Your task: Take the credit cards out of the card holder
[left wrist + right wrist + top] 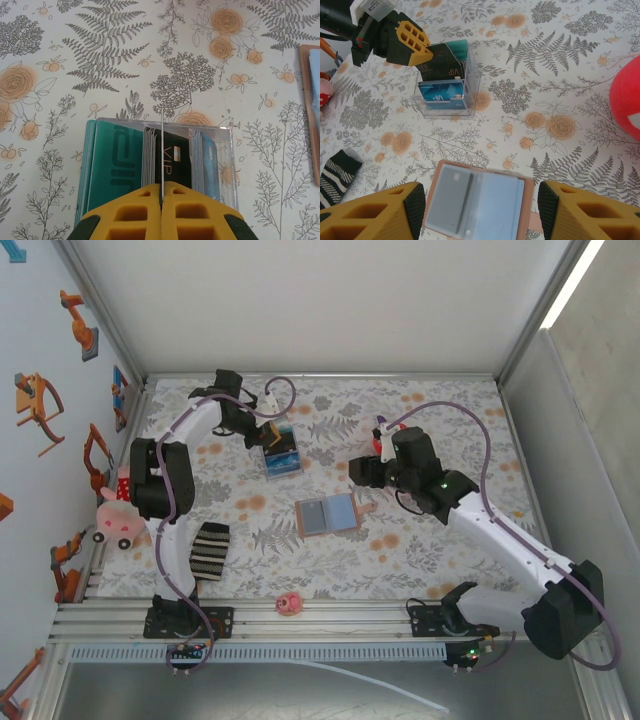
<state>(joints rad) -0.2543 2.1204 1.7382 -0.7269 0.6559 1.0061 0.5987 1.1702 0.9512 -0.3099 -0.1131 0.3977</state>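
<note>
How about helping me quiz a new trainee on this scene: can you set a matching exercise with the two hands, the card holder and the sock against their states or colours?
Things:
1. left hand
2. right hand
3. card holder
4. sock

States or colours:
A. lying flat, opened
B. black and white stripes
C. open, above the card holder
D. shut on a card

Pairs: 1-D, 2-C, 3-A, 4-B
</note>
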